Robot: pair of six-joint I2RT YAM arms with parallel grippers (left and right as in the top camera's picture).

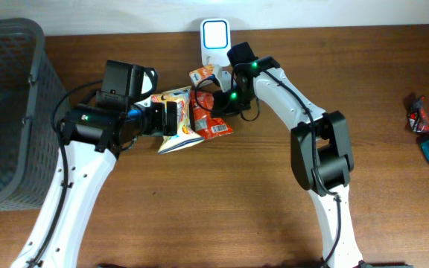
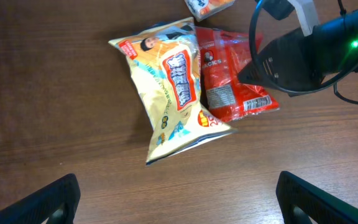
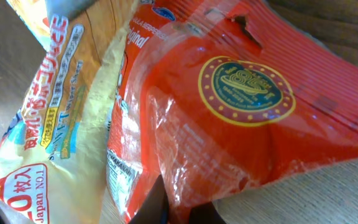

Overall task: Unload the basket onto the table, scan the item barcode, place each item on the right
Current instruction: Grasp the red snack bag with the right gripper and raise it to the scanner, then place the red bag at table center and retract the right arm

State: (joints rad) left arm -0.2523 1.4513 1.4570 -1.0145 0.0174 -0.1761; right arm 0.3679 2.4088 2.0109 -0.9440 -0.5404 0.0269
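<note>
The wooden table [image 1: 274, 208] is carrying the yellow chip bag [image 2: 173, 93], which is lying flat and touching the red snack packet [image 2: 229, 81] beside it. The right gripper [image 1: 213, 103] is clenching on the red snack packet's edge. The left gripper [image 2: 178, 199] is hovering, fully released, above the yellow chip bag.

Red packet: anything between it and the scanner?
Yes. A small orange packet lies on the table between the red packet and the white scanner, by the scanner's base. The yellow bag lies left, off that path.

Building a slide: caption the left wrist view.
Yellow snack bag beside a red packet on the table, right arm above it.
</note>
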